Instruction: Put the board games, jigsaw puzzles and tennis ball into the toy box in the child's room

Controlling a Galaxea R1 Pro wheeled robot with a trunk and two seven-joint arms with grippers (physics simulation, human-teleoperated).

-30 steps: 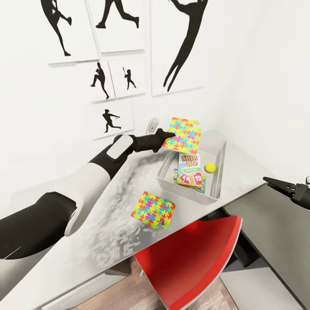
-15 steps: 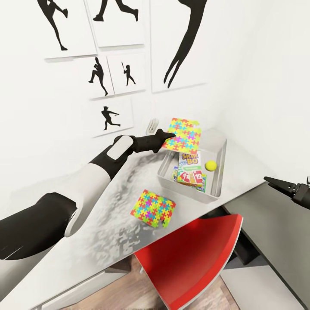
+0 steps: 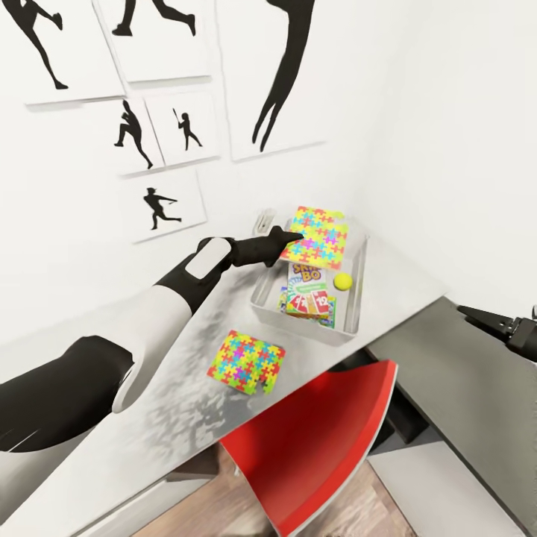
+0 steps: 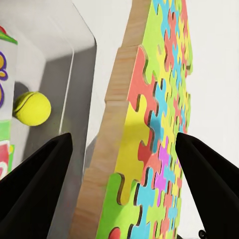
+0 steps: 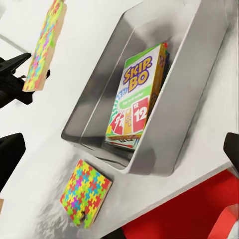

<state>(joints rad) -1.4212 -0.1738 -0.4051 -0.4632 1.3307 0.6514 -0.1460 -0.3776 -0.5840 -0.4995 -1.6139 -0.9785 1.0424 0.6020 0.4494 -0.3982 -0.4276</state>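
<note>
Since a second ago the camera has swung; the left claw (image 3: pixel 292 240) still grips one jigsaw puzzle (image 3: pixel 319 236) by its edge above the toy box's (image 3: pixel 262 291) far end. Head view: Skip-Bo box (image 3: pixel 306 289) and tennis ball (image 3: pixel 342 280) lie inside; the second puzzle (image 3: pixel 245 361) lies flat on the surface (image 3: pixel 149 418) near a red chair (image 3: pixel 313 440). The right claw (image 3: pixel 483 319) hangs well apart, its state unclear. Left wrist view: the held puzzle's wooden edge (image 4: pixel 119 124) stands between both fingers (image 4: pixel 35 194). Right wrist view: the Skip-Bo (image 5: pixel 133 94) runs lengthwise along the box.
</note>
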